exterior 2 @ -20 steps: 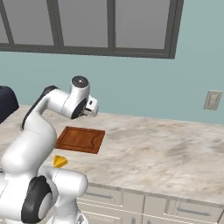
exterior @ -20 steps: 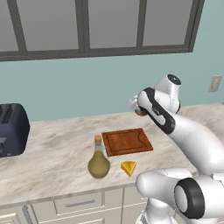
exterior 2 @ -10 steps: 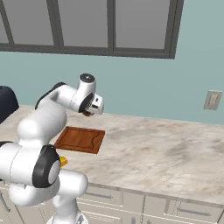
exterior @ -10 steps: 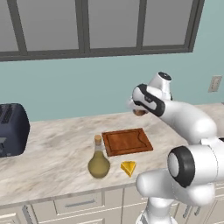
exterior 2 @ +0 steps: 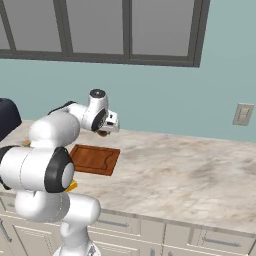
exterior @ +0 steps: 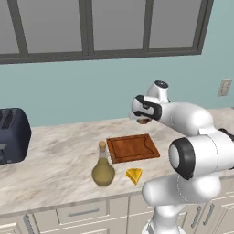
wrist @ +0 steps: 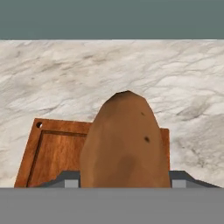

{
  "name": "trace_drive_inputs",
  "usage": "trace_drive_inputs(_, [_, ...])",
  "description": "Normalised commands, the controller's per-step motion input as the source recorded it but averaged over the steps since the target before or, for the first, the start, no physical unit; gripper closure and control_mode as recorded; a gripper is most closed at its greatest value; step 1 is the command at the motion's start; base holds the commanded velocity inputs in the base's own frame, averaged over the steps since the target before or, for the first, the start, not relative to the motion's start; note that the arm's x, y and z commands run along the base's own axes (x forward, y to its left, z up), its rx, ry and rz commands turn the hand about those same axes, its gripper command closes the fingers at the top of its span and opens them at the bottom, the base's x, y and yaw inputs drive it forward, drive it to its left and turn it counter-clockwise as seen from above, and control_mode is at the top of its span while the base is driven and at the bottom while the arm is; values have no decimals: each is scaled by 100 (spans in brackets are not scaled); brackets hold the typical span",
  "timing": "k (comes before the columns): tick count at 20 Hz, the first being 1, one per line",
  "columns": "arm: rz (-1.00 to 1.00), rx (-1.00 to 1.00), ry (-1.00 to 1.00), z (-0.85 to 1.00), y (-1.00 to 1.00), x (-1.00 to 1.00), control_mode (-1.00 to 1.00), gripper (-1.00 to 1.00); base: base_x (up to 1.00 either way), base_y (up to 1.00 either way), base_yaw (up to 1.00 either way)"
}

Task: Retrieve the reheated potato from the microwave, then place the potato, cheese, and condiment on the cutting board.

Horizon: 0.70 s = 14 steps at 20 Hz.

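Now the gripper (wrist: pixel 124 183) is clamped on the potato (wrist: pixel 125 142), w/ the brown lump filling the gap between the two dark tips in the hand view; grip looks firm, no slack to either side. Vs a sec ago the arm has swung its wrist leftward: the gripper (exterior: pixel 143 119) was off the board's right rear corner, now it hangs above the back edge of the cutting board (exterior: pixel 132 147), potato (exterior: pixel 143 121) tucked under the white hand. Same from the right base view: gripper (exterior 2: pixel 103 132) w/ potato (exterior 2: pixel 103 133) sits just past the far edge of the board (exterior 2: pixel 94 158), up in the air, not touching it. Hand view looks down on the board (wrist: pixel 54 155), its groove and corner hole showing beneath the potato, so the load is roughly over the target. Meaning: retrieval is done, transport nearly so; next, I'd judge, lower and let go onto the wood. Other items haven't budged: condiment bottle (exterior: pixel 103 166) stands upright on the marble counter (exterior: pixel 55 160) just off the board's front-left corner, cheese wedge (exterior: pixel 134 175) lies in front of the board, near but apart. Both still to be moved, so abt a third of the placing is in hand. Dark blue toaster (exterior: pixel 13 135) sits well off at the left.
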Motion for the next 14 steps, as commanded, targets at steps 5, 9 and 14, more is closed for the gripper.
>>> trace_drive_inputs(5, [11,-4,9,-33,-5,0,-100,100,0,0,0])
trace_drive_inputs(9, [15,0,1,-34,0,0,-100,100,0,0,0])
trace_drive_inputs(14, [15,-1,0,-38,0,0,-100,100,0,0,0])
